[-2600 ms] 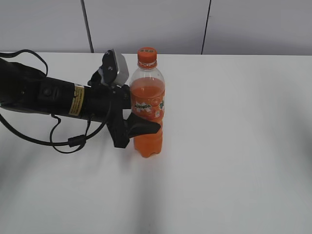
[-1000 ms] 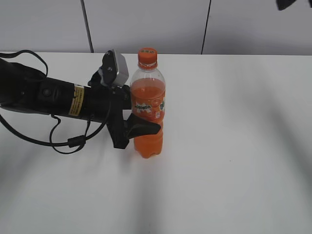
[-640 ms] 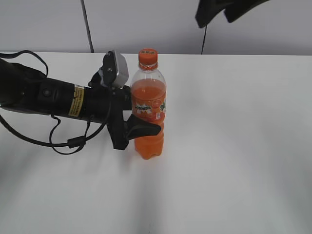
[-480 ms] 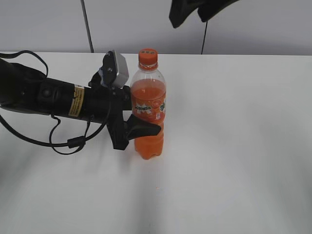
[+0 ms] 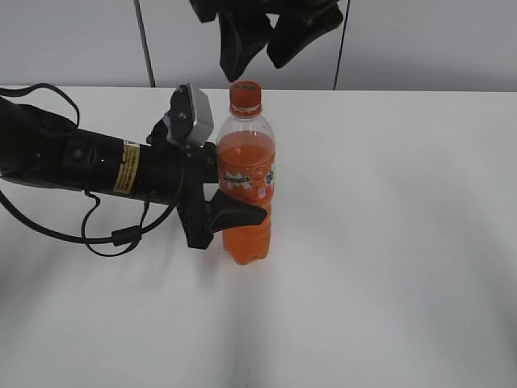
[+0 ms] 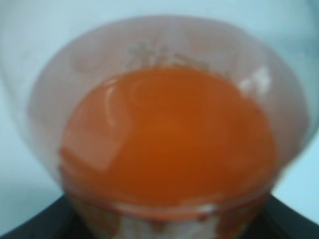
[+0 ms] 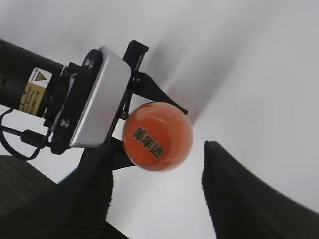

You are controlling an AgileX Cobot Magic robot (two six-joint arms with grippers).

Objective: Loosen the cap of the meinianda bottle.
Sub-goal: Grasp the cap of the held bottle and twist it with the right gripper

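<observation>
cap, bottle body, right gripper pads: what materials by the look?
Cap: orange plastic, smooth top with printed characters. Meinianda bottle: clear glossy plastic; the orange drink shows through, with a printed label band. Right gripper fingers: black, matte, finely ribbed inner faces, probably rubber or textured plastic.

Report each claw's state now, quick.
Left claw: shut on the meinianda bottle.
Right claw: open, above the cap, holding nothing.

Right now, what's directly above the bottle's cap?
The open right gripper hangs just above the cap, fingers apart, not touching. The left gripper clamps the meinianda bottle around its label. Nothing lies on the cap; its printed top shows fully.
</observation>
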